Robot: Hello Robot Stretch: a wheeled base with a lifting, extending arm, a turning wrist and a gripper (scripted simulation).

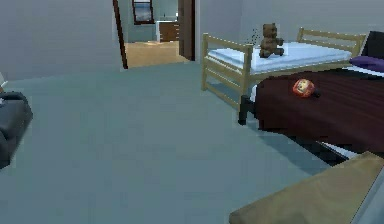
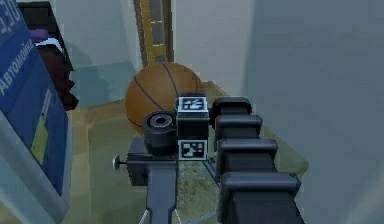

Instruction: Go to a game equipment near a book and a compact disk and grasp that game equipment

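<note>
An orange basketball (image 2: 160,92) rests on a pale tabletop (image 2: 100,135) in the arm side view. A large blue book (image 2: 35,120) stands upright at the arm side view's left, close to the ball. The dark arm (image 2: 245,160) rises from the bottom edge, with two white marker squares (image 2: 192,127) at its far end. To their left is the gripper (image 2: 140,160), whose dark body lies right in front of the ball. I cannot tell whether it holds anything.
In the forward view, grey-green carpet (image 1: 130,130) stretches to an open doorway (image 1: 155,35) at the back. A wooden bed (image 1: 280,60) with a teddy bear (image 1: 270,40) stands at the right. A dark maroon bed (image 1: 330,105) nearer by carries a red round thing (image 1: 303,88). A wooden tabletop corner (image 1: 320,200) sits at bottom right.
</note>
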